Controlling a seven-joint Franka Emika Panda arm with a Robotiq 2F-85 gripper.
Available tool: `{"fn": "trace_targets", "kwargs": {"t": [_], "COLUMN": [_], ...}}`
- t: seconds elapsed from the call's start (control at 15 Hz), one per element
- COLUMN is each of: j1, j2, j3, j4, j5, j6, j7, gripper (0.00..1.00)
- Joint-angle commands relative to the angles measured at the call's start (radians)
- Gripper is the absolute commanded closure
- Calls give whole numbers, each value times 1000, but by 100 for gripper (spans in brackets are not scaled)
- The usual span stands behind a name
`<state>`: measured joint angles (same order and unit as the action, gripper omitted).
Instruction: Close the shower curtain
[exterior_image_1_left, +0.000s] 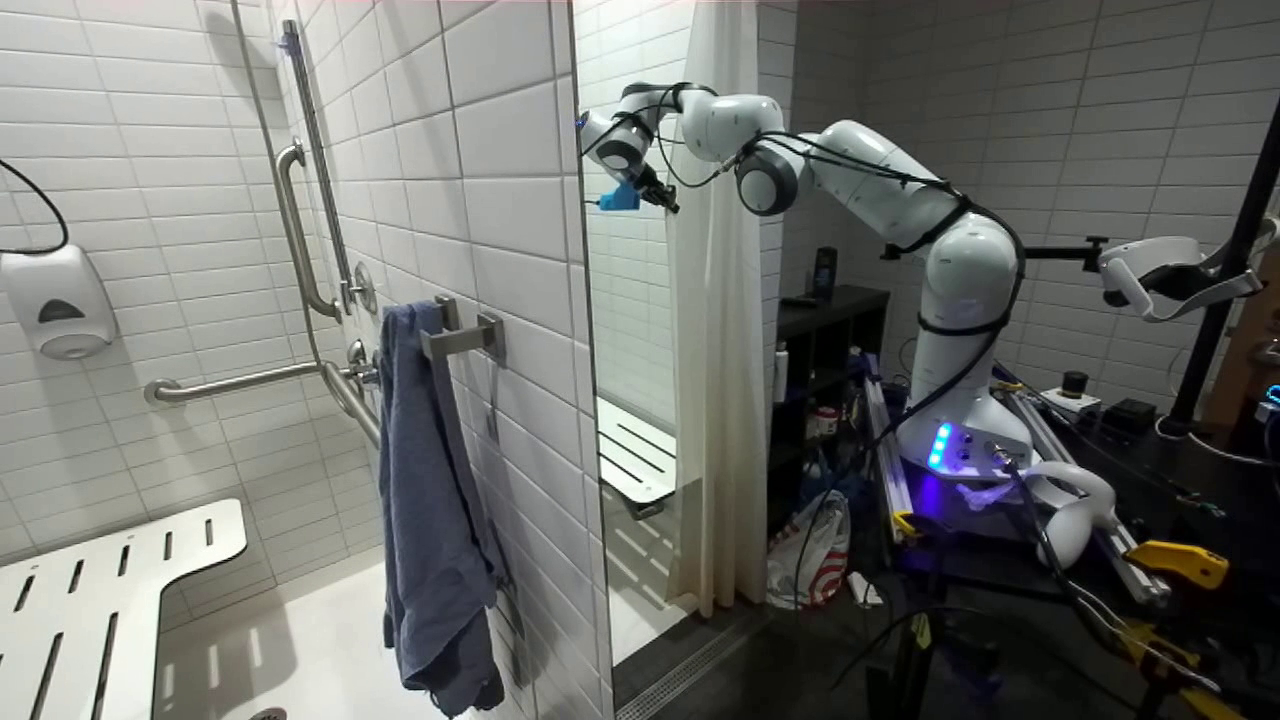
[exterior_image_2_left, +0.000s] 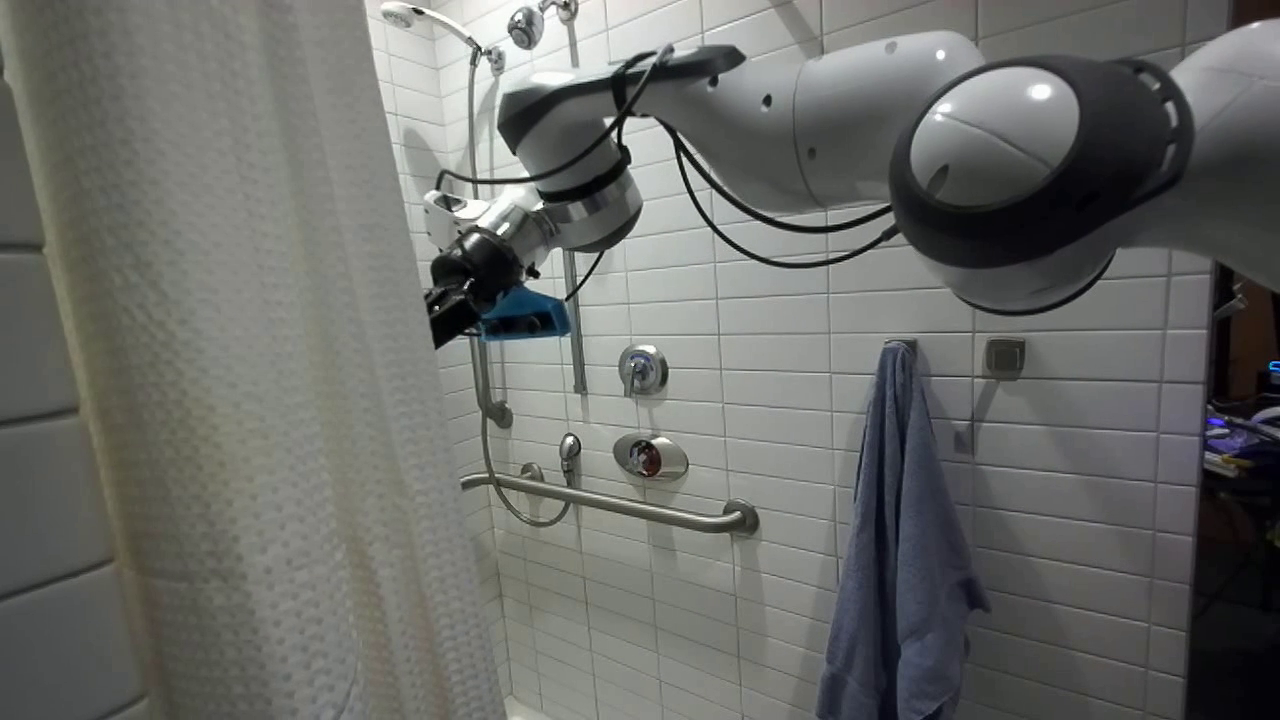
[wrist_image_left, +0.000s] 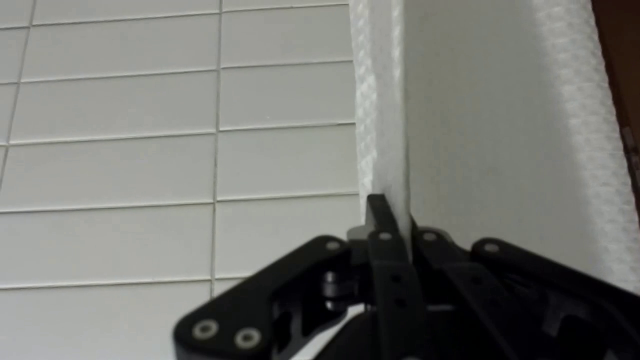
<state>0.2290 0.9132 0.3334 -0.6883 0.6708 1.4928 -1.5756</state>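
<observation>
Fingers (wrist_image_left: 392, 250) clamped on a narrow fold of the shower curtain (wrist_image_left: 492, 140). It hangs bunched in vertical folds, hem near one end of the floor grate (exterior_image_1_left: 690, 669). Beyond, in an exterior view: blue-grey towel (exterior_image_2_left: 895, 550) hanging on white tiled wall (exterior_image_2_left: 770, 430).

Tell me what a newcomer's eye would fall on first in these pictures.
Probably the large, glossy white, jointed robot arm, which extends from the right in both exterior views. Next would come the tall, cream-white, textured fabric shower curtain, hanging in folds near the middle of an exterior view, part of it pinched in the black, two-fingered end effector in the wrist view. The blue-grey cloth towel against the white tiled wall likely follows.
</observation>
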Motion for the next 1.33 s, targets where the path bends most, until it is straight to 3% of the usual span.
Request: {"fn": "trace_targets", "kwargs": {"t": [0.0, 1.27], "j1": [11, 15], "j2": [-28, -136], "j3": [-35, -197], "j4": [0, -21], "j5": [-34, -208], "j6": [34, 101], "j7": [61, 391], "gripper": [100, 100]}}
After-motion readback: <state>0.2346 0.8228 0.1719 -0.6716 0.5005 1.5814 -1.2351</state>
